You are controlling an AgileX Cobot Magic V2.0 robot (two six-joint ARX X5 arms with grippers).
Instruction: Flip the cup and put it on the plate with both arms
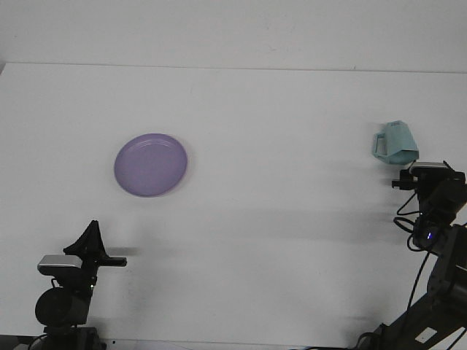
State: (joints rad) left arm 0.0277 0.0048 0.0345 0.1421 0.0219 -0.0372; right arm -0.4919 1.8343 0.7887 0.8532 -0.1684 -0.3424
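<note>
The pale teal cup (396,144) sits on the white counter (277,219) at the far right, tilted with its handle toward the left. The right arm's jaws (419,164) are just below and slightly right of it in the front view, so the cup lies directly beyond them, very near, and the lower edge of the cup is partly covered by the wrist camera block. Whether they touch the cup cannot be told, but these jaws are wide apart.

The purple plate (151,164) lies flat on the counter well apart from the cup, far to the left of the right jaws and beyond the left ones. The left arm's jaws (91,232) point away over the counter at the lower left, tapering to a single dark point, and appear pressed together with nothing between them. The plate carries nothing
</note>
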